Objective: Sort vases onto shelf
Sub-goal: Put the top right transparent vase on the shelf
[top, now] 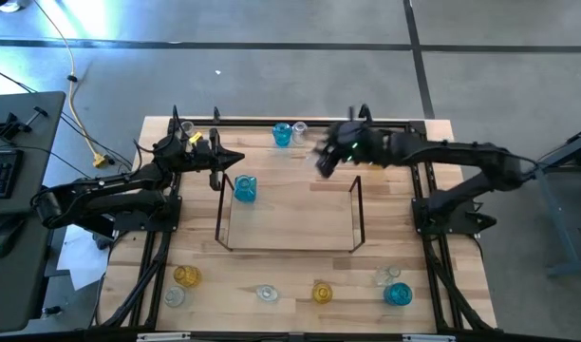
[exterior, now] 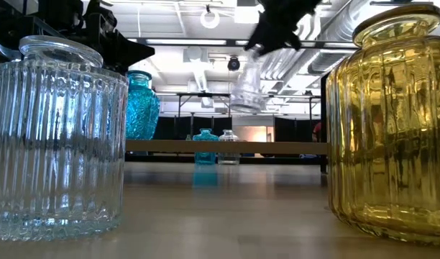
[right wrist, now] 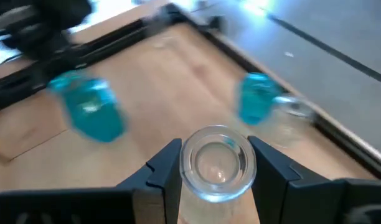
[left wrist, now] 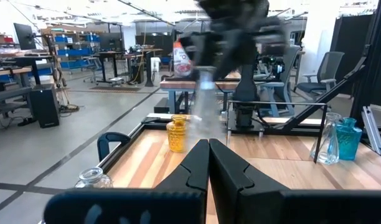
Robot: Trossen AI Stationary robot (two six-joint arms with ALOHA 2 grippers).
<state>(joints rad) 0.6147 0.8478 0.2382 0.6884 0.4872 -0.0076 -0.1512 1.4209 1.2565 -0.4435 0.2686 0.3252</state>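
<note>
While the left gripper [top: 235,159] sits clenched empty, the right gripper [top: 321,161] grasps a clear vase [exterior: 247,85], tilted, base lowermost.

Open lab hall; workbenches [left wrist: 16,71], office chair [left wrist: 330,65], exposed ceiling ducts [exterior: 292,61].

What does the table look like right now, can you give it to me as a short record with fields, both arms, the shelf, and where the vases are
right gripper: shut on a clear vase, held in the air above the table's far side
left gripper: shut, empty, by the shelf's left end
shelf: mid-table, one blue vase at its far left corner
far edge: a blue vase with a clear one beside it
near edge: yellow, clear and blue vases in a loose row, including one blue
</note>
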